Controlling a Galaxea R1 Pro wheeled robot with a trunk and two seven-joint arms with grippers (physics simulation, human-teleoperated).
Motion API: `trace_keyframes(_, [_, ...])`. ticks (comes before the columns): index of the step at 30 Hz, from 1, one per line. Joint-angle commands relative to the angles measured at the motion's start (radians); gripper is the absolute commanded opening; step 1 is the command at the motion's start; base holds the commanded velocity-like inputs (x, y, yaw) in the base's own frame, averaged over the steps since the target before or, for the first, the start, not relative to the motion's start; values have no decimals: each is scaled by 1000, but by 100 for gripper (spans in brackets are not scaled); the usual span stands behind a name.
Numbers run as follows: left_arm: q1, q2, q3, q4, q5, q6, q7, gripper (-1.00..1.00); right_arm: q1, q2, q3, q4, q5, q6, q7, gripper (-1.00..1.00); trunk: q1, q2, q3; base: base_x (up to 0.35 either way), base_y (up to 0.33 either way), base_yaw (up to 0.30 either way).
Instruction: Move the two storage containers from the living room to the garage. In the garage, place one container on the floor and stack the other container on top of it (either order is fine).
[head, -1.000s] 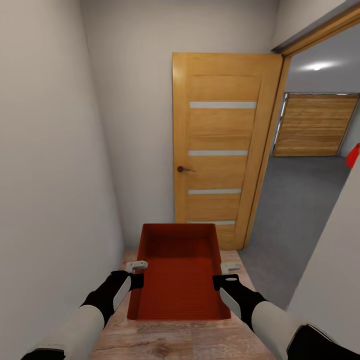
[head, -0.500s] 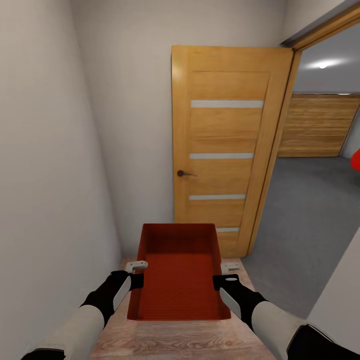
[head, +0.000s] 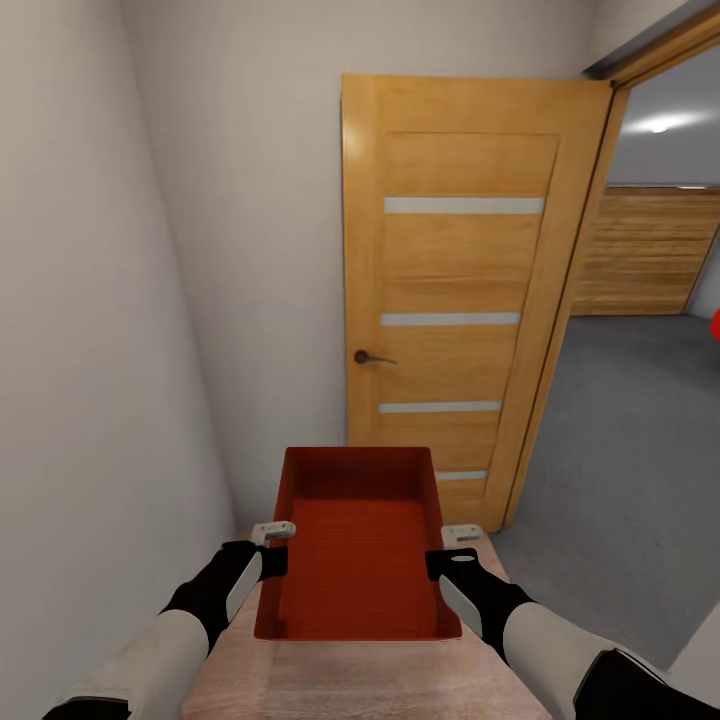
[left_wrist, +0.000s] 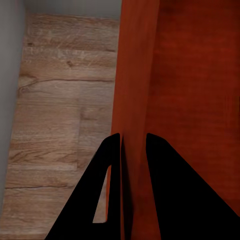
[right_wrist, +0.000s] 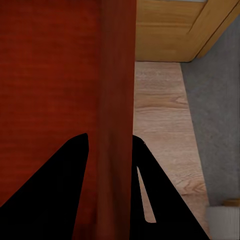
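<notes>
One orange-red storage container (head: 358, 550) hangs low in the middle of the head view, above the light wood plank flooring (head: 340, 685). My left gripper (head: 274, 546) is shut on its left wall and my right gripper (head: 452, 549) on its right wall. In the left wrist view the black fingers (left_wrist: 112, 155) straddle the thin red wall of the container (left_wrist: 190, 100), with the left gripper (left_wrist: 132, 150) closed on it. The right wrist view shows the right gripper (right_wrist: 109, 147) clamped the same way on the container (right_wrist: 50, 75). Through the doorway at the right lies the garage with its dark grey floor (head: 630, 450).
An open wooden door (head: 450, 290) with a dark handle (head: 368, 357) stands straight ahead. Pale walls close in on the left (head: 90, 400). A wide wooden plank door (head: 650, 250) closes the garage's far side. A small red shape (head: 714, 325) shows at the right edge.
The whole picture has shifted: the camera has moved forward, so the open door looks larger and the doorway sits further right. Both grippers hold the container as before.
</notes>
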Motion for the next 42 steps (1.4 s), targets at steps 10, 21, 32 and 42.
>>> trace_keyframes(10, [1,1,5,-1,16,5,12,-100,-1,-6,-33,-4,30,1,-66,-100,1,-1,0,103,0,0])
trace_keyframes(21, [1,0,5,-1,16,6,12,-100,-1,-8,-33,-4,30,2,-63,-100,1,-1,0,1,0,0])
trace_keyframes(32, [1,0,5,1,16,7,12,-100,-1,-8,-33,-4,30,2,-64,-100,1,-1,0,0,0,0])
trace_keyframes(42, [1,0,5,1,16,7,12,-100,-1,-4,-33,-3,30,4,-64,-100,1,-1,0,0,0,0])
